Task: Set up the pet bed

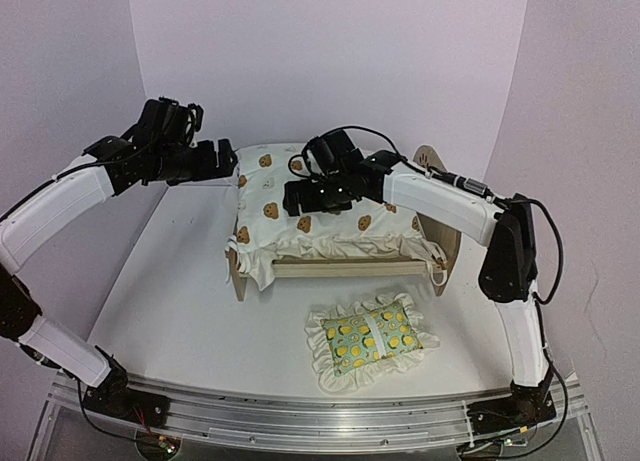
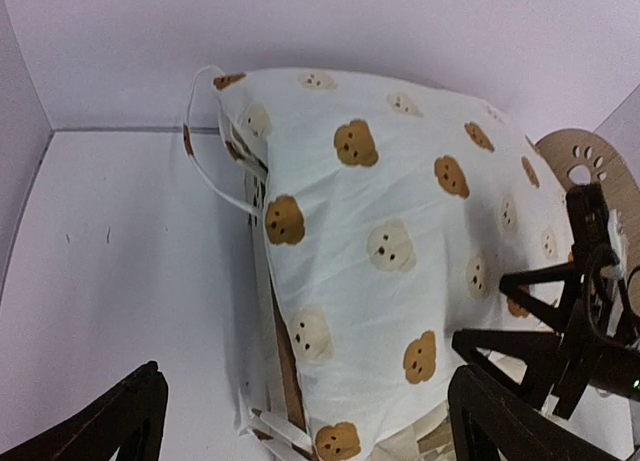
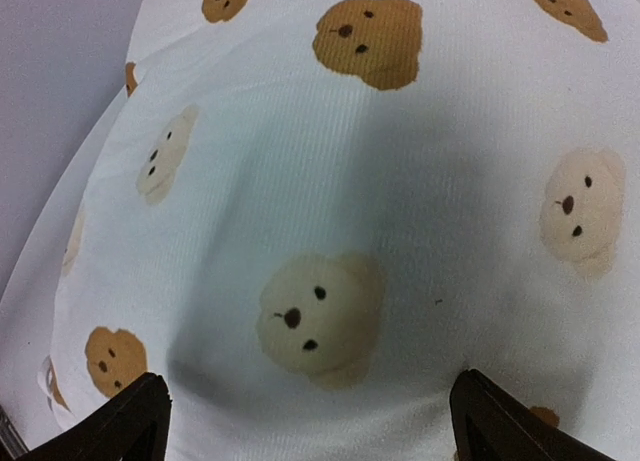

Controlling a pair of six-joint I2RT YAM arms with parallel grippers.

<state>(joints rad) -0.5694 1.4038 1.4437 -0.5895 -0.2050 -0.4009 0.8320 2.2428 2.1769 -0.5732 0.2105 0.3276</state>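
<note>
Ok, quick status:
- pet bed (image 1: 345,268): mid-table, long side facing the near edge. Wood near rail shows under the fabric. Striped base not visible, covered.
- headboard (image 1: 433,161): right end of bed, upright, rounded top, paw cutout visible. Also seen in L wrist cam at far right.
- cushion (image 1: 275,196): cream w/ brown and tan bear faces, lies on top of bed and covers the whole top. Ruffled edge hangs over near rail, fabric bunched at near-left corner.
- ties (image 2: 205,141): white loop hanging off cushion's far-left corner. More white strips at near-left corner, can't tell if knotted.
- pillow (image 1: 371,338): green lemon print, white ruffle, white band across the middle. Flat on table, near side of bed, apart from it, slightly right of centre.
- left gripper (image 1: 225,161): released, fingers spread wide, nothing between them. Sits at left end of bed, just beside cushion's far-left corner. Contact w/ fabric: can't tell.
- right gripper (image 1: 295,198): released, jaws wide, holding nothing. Over middle of cushion, pointing down at it and very close, w/ its shadow on the fabric. Touching or not: can't tell.
- table (image 1: 170,281): white top, carries bed and pillow.
</note>
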